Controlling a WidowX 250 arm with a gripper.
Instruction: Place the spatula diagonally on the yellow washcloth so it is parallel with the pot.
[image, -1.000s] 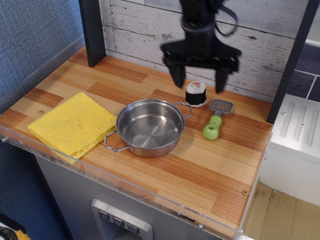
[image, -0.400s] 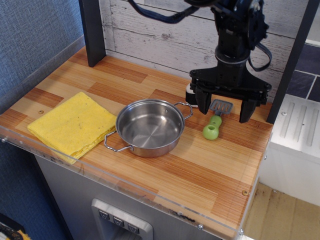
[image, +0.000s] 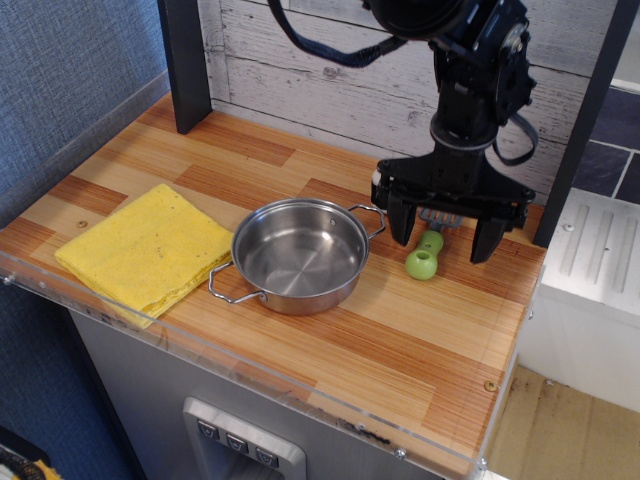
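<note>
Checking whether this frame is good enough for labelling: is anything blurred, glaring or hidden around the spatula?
In the observation.image view, focus is sharp across the counter; the pot shows soft reflections, no harsh glare. The open end effector hides the spatula blade, leaving the green handle visible. The yellow washcloth is evenly lit.

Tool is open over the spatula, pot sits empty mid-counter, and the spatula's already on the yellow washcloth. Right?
Not quite. In the observation.image view the spatula lies on the bare counter to the right of the pot, not on the yellow washcloth, which has nothing on it. The rest holds: the tool is open over the spatula and the pot is empty.
</note>
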